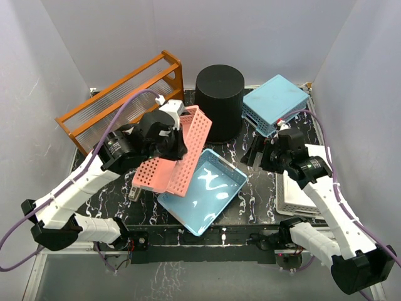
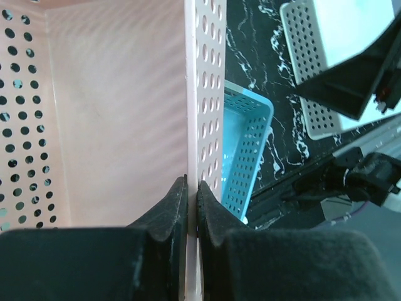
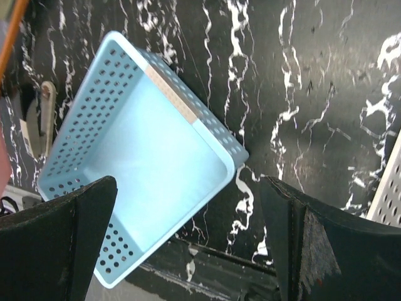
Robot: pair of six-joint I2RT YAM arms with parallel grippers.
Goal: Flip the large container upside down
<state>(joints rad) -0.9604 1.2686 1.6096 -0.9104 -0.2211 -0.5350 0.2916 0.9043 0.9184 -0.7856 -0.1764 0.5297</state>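
The large container is the pink basket, held up off the table. It looks light, stiff and smooth-walled (slippery, I'd guess), so the rim seems the best hold. The left gripper pinches the basket's wall; the right gripper hangs spread and empty.

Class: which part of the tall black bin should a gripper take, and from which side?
Take the black bin by its top edge, from the near right, with the open right gripper: its round wall looks too wide to span, and the pink basket in the left gripper crowds its left. Top open? Unclear.
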